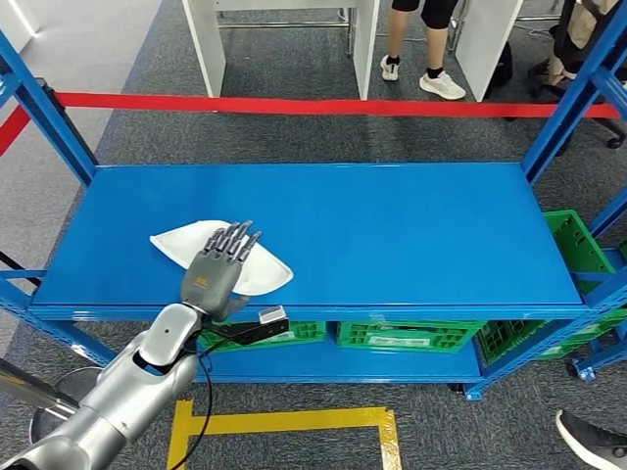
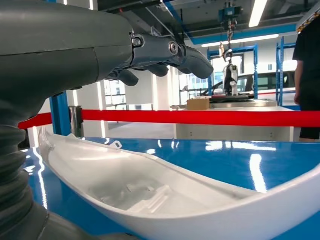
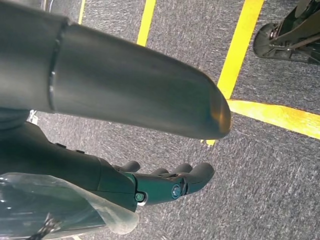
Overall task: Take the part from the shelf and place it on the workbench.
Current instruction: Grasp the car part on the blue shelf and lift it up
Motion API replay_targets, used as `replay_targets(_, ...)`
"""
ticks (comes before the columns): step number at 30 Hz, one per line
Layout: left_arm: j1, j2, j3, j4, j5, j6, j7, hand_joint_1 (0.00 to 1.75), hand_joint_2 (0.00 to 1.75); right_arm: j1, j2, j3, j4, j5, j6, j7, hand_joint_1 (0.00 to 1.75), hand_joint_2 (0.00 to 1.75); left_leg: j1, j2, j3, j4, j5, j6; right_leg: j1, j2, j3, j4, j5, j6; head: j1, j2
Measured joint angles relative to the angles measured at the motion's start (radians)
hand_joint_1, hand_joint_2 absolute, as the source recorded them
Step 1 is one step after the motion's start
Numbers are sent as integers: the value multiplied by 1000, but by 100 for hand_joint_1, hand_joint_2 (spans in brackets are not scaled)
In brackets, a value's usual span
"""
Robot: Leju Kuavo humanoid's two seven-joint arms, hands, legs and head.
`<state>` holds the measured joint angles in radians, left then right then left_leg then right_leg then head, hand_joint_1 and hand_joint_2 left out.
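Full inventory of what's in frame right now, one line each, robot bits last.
White part: one, white, shallow and curved, on the top shelf near its front left.
Shelf rack: one, blue, top deck in front of the robot.
Green crates: several, green, on the lower shelf and at the right end.
Barrier tape: one, red, stretched behind the rack.
Floor tape: yellow lines on the grey carpet.
People: two, one in white shoes, behind the tape.
Shoe: one, dark, bottom right corner.
Left robot hand: fingers extended, over the white part.
Right robot hand: hanging above the carpet, holding nothing.
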<state>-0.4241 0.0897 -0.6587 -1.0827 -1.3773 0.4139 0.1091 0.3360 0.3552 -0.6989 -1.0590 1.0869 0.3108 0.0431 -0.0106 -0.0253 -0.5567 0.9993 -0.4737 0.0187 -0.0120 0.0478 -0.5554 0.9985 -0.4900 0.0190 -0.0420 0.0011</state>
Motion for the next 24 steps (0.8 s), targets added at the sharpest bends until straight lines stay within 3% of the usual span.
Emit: replay_targets(24,-3,9,6,-17,6,-17,0,0,175,1,0,0,-10,10,2,-3,0,0,0,0,-1,0,-1,0,0,0,-1,0,-1,0,0,0)
